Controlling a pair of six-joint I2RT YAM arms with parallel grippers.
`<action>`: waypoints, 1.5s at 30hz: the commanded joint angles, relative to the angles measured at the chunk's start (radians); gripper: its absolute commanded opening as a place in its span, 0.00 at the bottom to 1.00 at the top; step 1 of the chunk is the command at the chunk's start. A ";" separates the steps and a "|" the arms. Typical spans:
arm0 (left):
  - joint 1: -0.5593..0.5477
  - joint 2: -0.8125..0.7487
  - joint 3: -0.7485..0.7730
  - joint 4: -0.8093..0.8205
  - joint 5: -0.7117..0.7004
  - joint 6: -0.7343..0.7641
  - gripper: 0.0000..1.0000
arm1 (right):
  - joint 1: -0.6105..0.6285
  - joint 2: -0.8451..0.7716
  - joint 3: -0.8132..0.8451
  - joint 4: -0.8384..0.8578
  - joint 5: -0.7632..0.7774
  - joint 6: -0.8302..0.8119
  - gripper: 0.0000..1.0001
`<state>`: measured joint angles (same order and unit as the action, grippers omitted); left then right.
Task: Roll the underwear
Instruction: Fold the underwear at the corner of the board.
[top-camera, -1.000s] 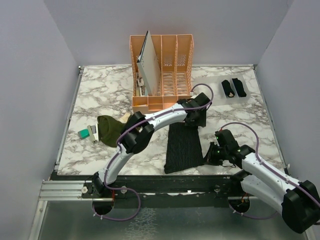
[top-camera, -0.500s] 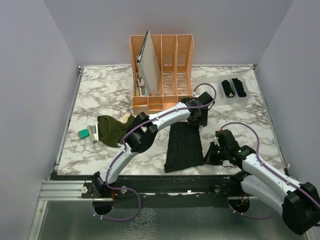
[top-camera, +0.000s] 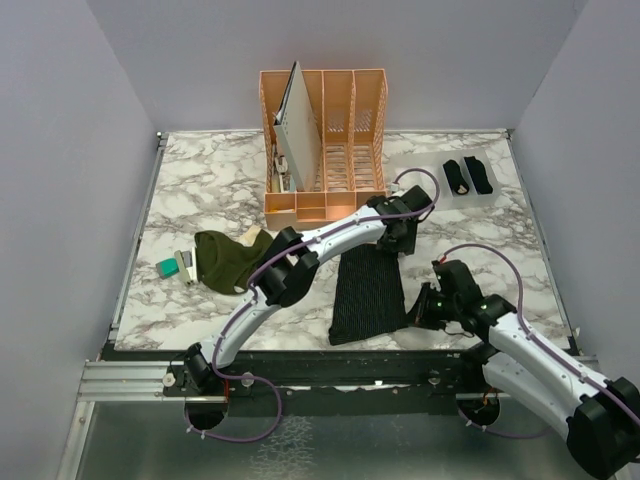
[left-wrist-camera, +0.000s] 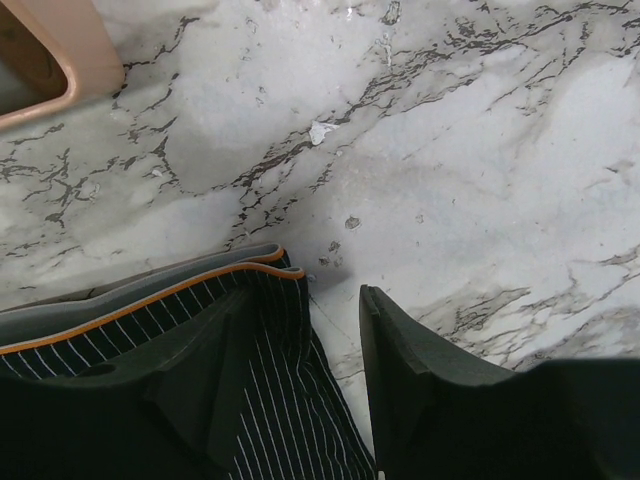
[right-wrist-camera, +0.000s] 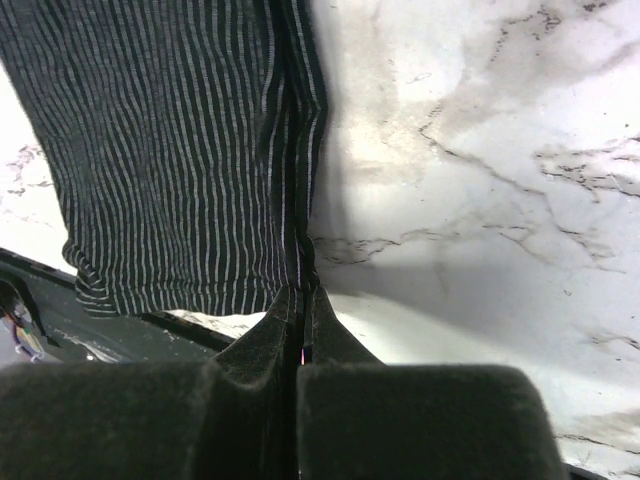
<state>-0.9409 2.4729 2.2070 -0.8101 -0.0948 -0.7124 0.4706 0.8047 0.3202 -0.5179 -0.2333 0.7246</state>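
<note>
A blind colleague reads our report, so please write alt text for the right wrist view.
The shut right gripper pinches a fold at the edge of the striped black underwear, spread on the marble table. Bare marble fills the right of the view.

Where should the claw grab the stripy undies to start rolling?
At the far waistband corner, coming straight down from above. The stripy undies lie flat on the table, but that orange-trimmed edge looks slightly raised, so the left claw can probably pinch it.
</note>
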 joint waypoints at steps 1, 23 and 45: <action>-0.004 0.141 -0.007 -0.144 -0.064 0.036 0.52 | 0.005 -0.065 -0.011 -0.013 -0.032 -0.023 0.00; -0.002 0.283 0.108 -0.346 -0.090 0.124 0.41 | 0.005 -0.060 0.046 0.005 -0.069 -0.090 0.00; -0.002 0.274 0.088 -0.352 -0.127 0.139 0.11 | 0.007 -0.068 0.063 0.005 -0.096 -0.107 0.00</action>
<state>-0.9588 2.5847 2.3932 -1.0077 -0.1883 -0.5667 0.4706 0.7410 0.3565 -0.5167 -0.3069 0.6292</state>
